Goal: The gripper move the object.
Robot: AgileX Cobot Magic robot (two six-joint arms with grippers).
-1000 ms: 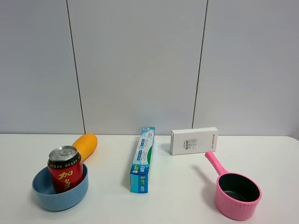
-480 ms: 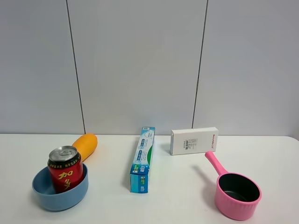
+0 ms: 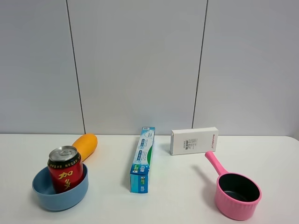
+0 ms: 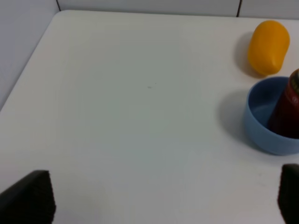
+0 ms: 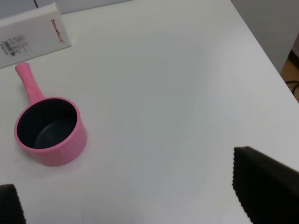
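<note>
Standing upright inside a shallow blue bowl (image 3: 60, 190), the red drink can (image 3: 65, 169) with yellow characters and a silver pull-tab top sits at the front left of the white table (image 3: 177, 196). The can's top rises well above the bowl's rim. Just behind the bowl lies an orange fruit (image 3: 85, 145), close to the rim but apart from it. Bare table lies between the bowl and a long blue and green box (image 3: 143, 158) that runs front to back near the middle. Behind and to the right of that box, a white carton (image 3: 194, 141) stands on its long edge near the wall. At the front right, a pink saucepan (image 3: 237, 195) with a dark inside points its handle back toward the carton.

From the high camera neither arm is visible. The left wrist camera shows what that view does not: a wide stretch of bare table beyond the bowl (image 4: 270, 122), reaching to the table's far edge and corner, with the can (image 4: 287, 109) cut off at the frame edge and the fruit (image 4: 268, 46) beside the bowl. The left pincer (image 4: 163, 198) shows only as two dark fingertips (image 4: 30, 199) far apart, wide open, holding and touching nothing.

The right wrist camera shows the saucepan (image 5: 49, 130), the carton (image 5: 32, 35) and open table running out to its side edge. The right pincer (image 5: 135, 196) is likewise spread wide, one thick black fingertip (image 5: 264, 184) on each side, with nothing between them.
</note>
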